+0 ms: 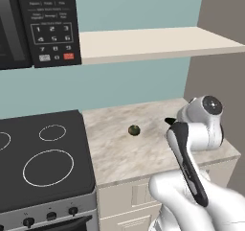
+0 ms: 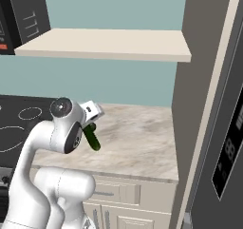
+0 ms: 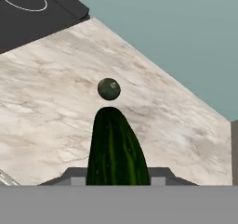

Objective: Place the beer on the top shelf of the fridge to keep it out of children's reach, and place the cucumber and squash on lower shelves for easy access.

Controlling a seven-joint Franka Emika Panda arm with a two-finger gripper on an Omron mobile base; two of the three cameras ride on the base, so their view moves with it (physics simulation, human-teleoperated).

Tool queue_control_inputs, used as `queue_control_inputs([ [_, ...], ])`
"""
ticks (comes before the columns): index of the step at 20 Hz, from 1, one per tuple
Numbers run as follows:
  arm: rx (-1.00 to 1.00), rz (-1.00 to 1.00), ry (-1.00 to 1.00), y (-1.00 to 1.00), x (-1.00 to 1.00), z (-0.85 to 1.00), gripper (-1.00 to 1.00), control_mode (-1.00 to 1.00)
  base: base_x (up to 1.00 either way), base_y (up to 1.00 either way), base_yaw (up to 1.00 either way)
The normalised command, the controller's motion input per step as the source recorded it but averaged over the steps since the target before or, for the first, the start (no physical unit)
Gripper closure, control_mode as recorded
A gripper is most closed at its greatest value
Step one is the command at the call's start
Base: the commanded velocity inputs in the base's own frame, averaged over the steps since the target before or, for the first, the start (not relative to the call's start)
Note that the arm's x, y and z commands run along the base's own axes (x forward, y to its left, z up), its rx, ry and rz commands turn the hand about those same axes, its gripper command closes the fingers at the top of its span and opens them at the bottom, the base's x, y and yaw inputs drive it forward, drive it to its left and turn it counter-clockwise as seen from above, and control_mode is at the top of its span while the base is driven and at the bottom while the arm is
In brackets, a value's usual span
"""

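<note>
My gripper (image 2: 88, 127) is shut on the cucumber (image 2: 93, 138), a long dark green rod that hangs tilted above the marble counter (image 2: 137, 145). In the hand view the cucumber (image 3: 116, 146) rises between the fingers and points toward the squash (image 3: 109, 88). The squash (image 1: 134, 130), a small round olive ball, lies alone on the counter to the left of my hand. The fridge (image 2: 197, 95) stands at the right with its grey door (image 2: 228, 147) shut; its shelves are hidden. The beer is out of view.
A black stove (image 1: 45, 158) adjoins the counter on the left, with a microwave (image 1: 40, 24) above it. A cream wall shelf (image 1: 153, 43) overhangs the counter. My own white arm (image 1: 191, 167) covers part of the counter's front edge.
</note>
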Motion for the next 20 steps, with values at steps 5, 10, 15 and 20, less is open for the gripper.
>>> queue_control_inputs([
  [5, -0.12, 0.21, 0.00, 0.22, -0.44, 0.32, 1.00, -1.00, 0.00, 0.00, 0.00],
  [10, -0.13, 0.17, 0.00, 0.20, -0.41, 0.32, 1.00, -1.00, 0.00, 0.00, 0.00],
  [15, -0.12, 0.14, 0.00, 0.11, -0.45, 0.02, 1.00, -1.00, 0.00, 0.00, 0.00],
  [20, -0.07, 0.10, -0.06, 0.00, -0.42, 0.00, 1.00, -1.00, 0.00, 0.00, 0.00],
])
